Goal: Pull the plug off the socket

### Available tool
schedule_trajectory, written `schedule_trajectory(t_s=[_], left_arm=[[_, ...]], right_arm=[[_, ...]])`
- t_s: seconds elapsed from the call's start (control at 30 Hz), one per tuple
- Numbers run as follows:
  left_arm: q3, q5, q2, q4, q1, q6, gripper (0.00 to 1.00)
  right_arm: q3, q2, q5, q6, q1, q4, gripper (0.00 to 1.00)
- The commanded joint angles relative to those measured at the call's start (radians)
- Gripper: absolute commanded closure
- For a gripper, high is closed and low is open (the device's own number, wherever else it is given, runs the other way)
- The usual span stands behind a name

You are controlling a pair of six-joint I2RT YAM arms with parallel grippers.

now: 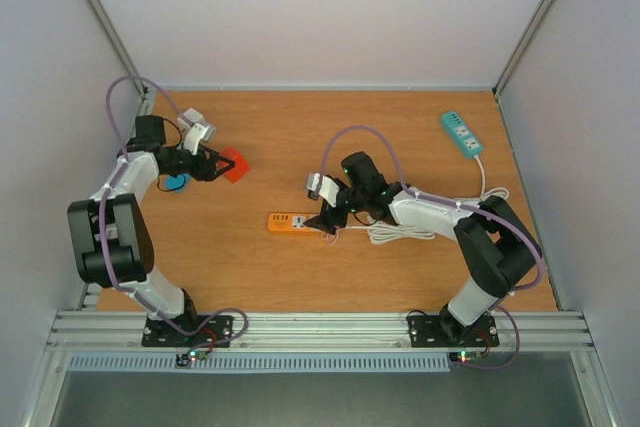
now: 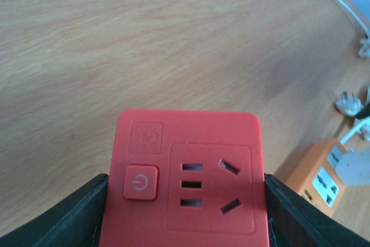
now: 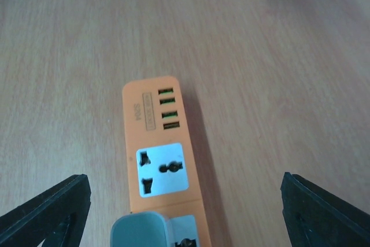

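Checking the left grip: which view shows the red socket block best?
Left wrist: the red socket block fills the frame, button and slots clear, clamped in the left gripper. The top view shows it small and distant; the right wrist view misses it.

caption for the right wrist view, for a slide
Right hand open wide over the orange plastic power strip on the wooden table, a grey plug seated at its near end.

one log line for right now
left gripper: shut on red socket | right gripper: open above orange strip | plug: seated in strip
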Motion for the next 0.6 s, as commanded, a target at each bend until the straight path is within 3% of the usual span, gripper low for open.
schedule_trajectory(t_s=[0.0, 0.57], left_arm=[[0.059, 0.066, 0.082, 0.103, 0.028, -0.137, 0.73], [0.158, 0.038, 0.329, 0.233, 0.051, -0.315, 0.7]], right_arm=[[0.041, -0.044, -0.012, 0.042, 0.008, -0.03, 0.08], [-0.002, -0.149, 0.012, 0.102, -0.002, -0.066, 0.05]])
